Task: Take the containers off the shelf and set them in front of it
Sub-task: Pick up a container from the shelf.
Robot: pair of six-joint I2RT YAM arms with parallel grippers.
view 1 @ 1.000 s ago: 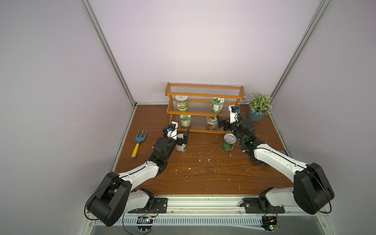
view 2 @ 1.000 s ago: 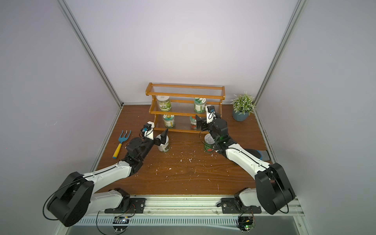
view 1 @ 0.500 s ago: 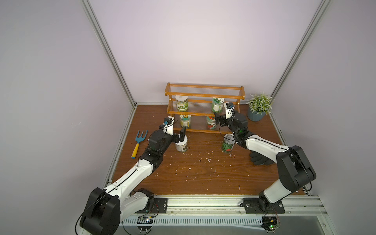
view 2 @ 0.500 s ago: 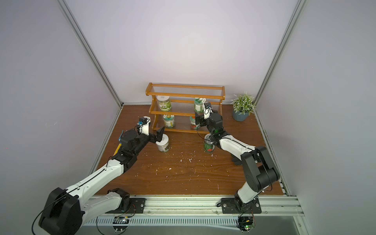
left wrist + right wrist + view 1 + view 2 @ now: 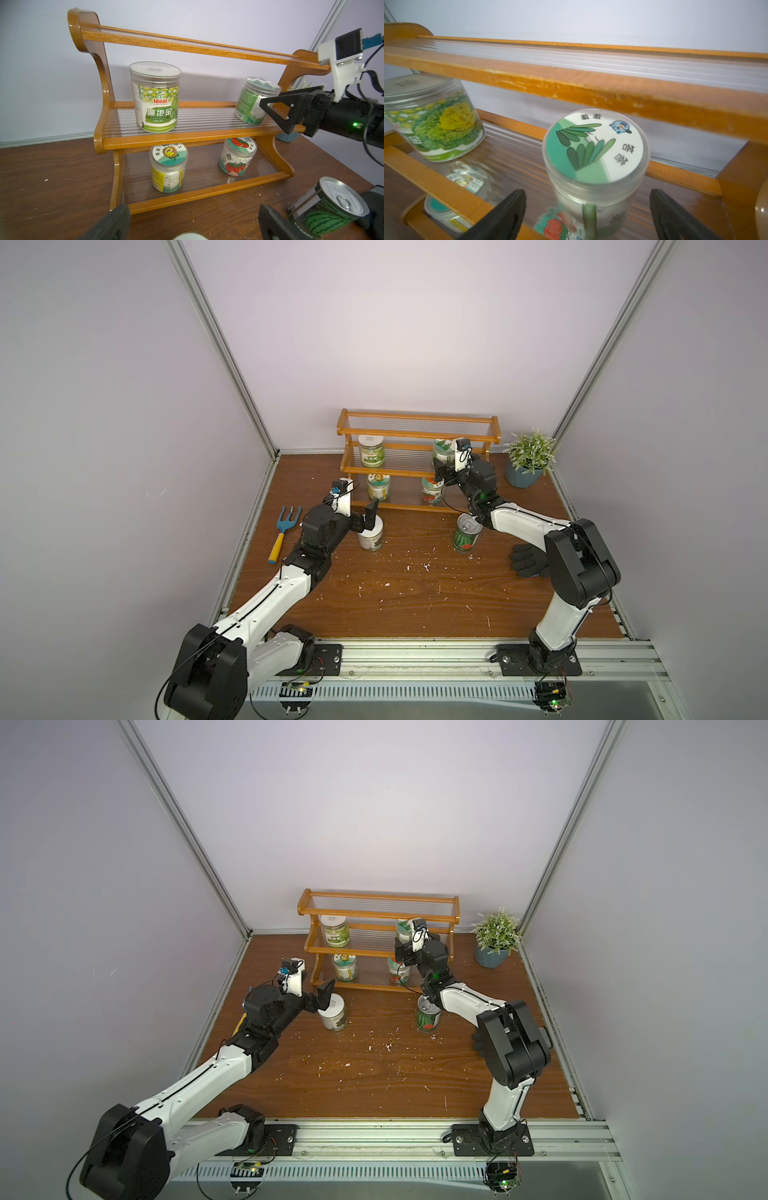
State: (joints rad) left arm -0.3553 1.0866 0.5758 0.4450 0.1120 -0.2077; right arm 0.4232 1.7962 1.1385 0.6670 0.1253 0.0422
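**Both top views.** The white-and-black left arm stretches from lower left toward frame centre, its black two-fingered left gripper spread wide. The white-and-black right arm folds from lower right up toward centre, its black right gripper equally wide.

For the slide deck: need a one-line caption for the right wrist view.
Open right gripper lined up on the leaf-lidded jar on the shelf's middle tier, with the cabbage-label can beside it.
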